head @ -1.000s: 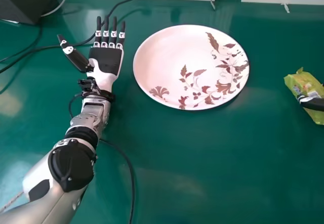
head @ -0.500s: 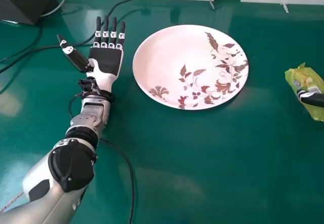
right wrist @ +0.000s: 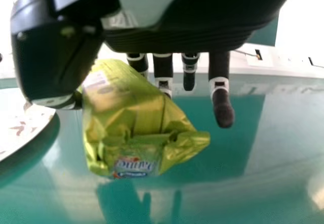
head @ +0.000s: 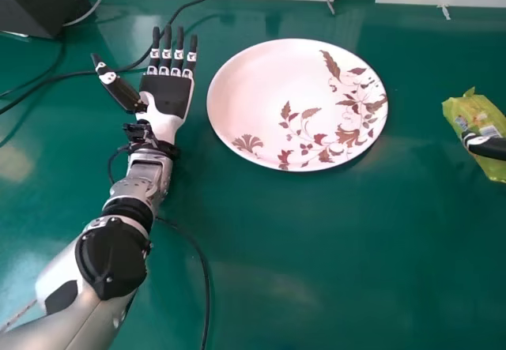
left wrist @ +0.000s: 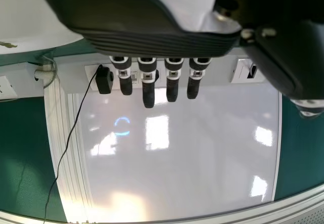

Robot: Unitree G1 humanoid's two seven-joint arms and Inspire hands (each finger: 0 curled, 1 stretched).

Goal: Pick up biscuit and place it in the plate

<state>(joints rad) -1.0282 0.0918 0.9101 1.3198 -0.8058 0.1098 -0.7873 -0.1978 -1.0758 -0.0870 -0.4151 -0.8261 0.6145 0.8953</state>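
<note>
The right hand (head: 489,148), at the right of the scene, has the biscuit packet (head: 482,111) gripped between its thumb and its fingers. Over the last 1.0 s the packet has moved a little toward the far side in the head view, swinging slightly right and then back left, and the thumb has travelled with it. That shared motion suggests the grasp is carrying the packet, not slipping over it. It looks raised from the green surface (head: 316,247), so the pick seems made and the placing is still to come. The patterned plate (head: 269,89) lies to the left, well apart from the packet; the next move calls for a carry leftward and a lowering over it. The left hand (head: 164,93) has not moved, raised left of the plate with palm up and fingers straight.

The head view's right edge cuts off part of the packet and most of the right hand. In the right wrist view the packet covers part of the fingers, so how firmly they press is hard to tell. The clearance beneath is uncertain too. The soft wrapper hangs tilted and could twist or slide during the carry.
</note>
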